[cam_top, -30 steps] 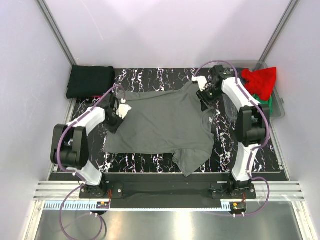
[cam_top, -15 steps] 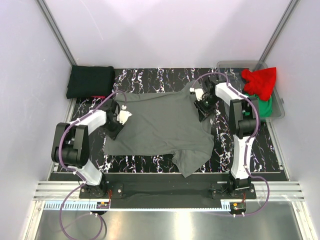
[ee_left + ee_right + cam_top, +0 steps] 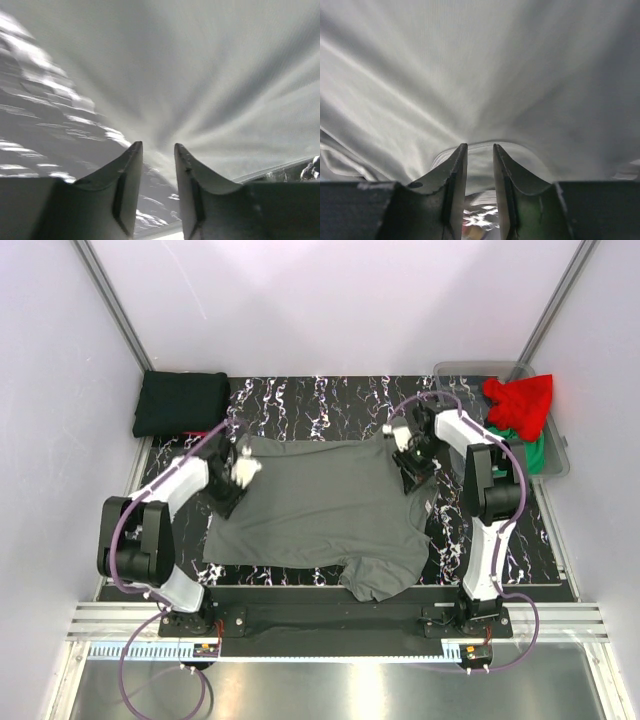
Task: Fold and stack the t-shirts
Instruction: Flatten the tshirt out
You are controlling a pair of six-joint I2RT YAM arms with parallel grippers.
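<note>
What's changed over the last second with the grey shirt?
The right gripper drew back toward the arm bases, dragging the dark grey t-shirt nearer; its far edge now runs straight to the left gripper. Both gripped the cloth, and the left is now opening to let go. The black t-shirt, red t-shirt and bin stayed put.

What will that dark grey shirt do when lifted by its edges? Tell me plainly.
Probably floppy: the dark grey t-shirt lies rumpled, its near part bunched. Likely light and stretchy: creases fan from where the left gripper and right gripper have pinched it. Unlikely to roll.
</note>
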